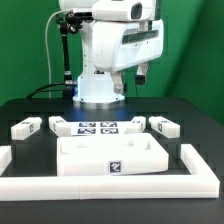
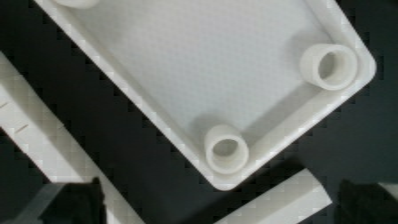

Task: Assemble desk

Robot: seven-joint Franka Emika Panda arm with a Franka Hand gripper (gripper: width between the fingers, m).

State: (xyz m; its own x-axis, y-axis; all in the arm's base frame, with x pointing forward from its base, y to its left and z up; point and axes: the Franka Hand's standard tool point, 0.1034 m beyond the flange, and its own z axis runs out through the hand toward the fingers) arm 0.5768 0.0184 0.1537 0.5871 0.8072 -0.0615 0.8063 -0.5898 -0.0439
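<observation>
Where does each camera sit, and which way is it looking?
Exterior view: off the arm, across the table from it, facing it over the desk top, legs and marker board; only the arm's base and gripper end show.
Wrist view: on the wrist, looking down at the desk top's corner with two round sockets; only the open pincer shows, its dark fingertips at the picture's edge.
Shared: both see the desk top.
</observation>
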